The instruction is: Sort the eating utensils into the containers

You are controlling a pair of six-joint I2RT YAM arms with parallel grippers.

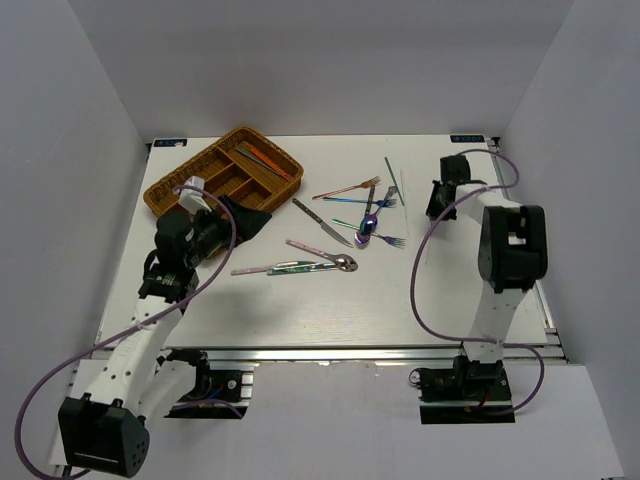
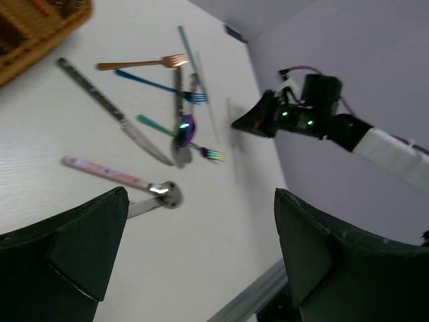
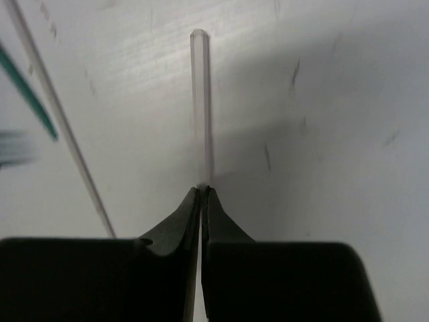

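The brown wicker tray (image 1: 178, 190) stands at the back left, with red-orange and green chopsticks (image 1: 268, 160) in one compartment. Loose utensils lie mid-table: a rose-gold fork (image 1: 350, 187), a silver knife (image 1: 322, 222), a pink-handled spoon (image 1: 318, 253), an iridescent spoon (image 1: 368, 226) and a green chopstick (image 1: 392, 172). My left gripper (image 1: 246, 222) is open and empty, just right of the tray; its view shows the knife (image 2: 114, 111) and the pink spoon (image 2: 117, 174). My right gripper (image 1: 437, 208) is low at the right, shut on a pale thin chopstick (image 3: 200, 100) at the fingertips (image 3: 194, 201).
White walls close in the table on the left, back and right. In the right wrist view another thin pale chopstick (image 3: 64, 127) and a green handle (image 3: 27, 90) lie left of the held one. The right arm (image 2: 305, 114) shows in the left wrist view.
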